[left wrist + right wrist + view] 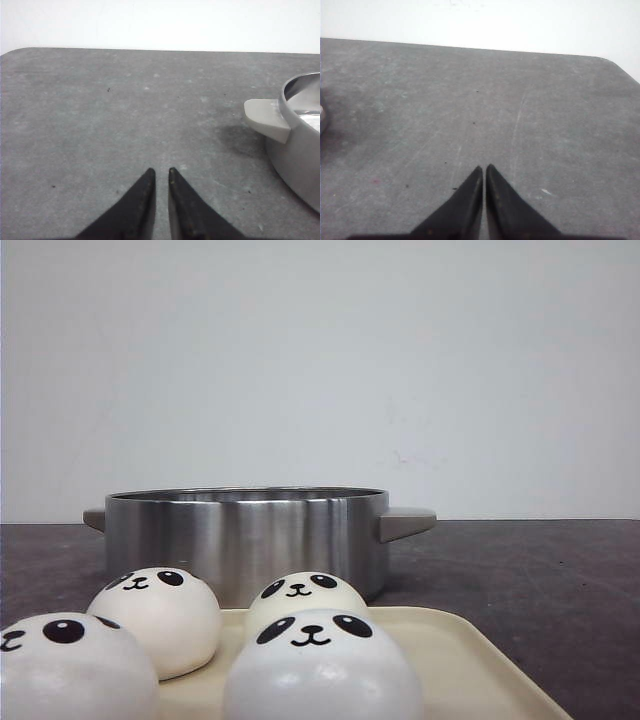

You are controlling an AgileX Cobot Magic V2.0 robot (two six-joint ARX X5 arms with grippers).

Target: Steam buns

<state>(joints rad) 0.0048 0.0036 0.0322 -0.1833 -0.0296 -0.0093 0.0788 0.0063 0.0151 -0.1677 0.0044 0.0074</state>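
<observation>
Four white panda-face buns sit on a cream tray at the front of the table: one at the near left, one behind it, one near the middle and one behind that. A steel pot with grey handles stands just behind the tray; its rim and one handle also show in the left wrist view. My left gripper is shut and empty over bare table left of the pot. My right gripper is shut and empty over bare table. Neither gripper shows in the front view.
The dark grey tabletop stretches right of the pot. A white wall stands behind the table. The table's far edge and rounded corners show in both wrist views.
</observation>
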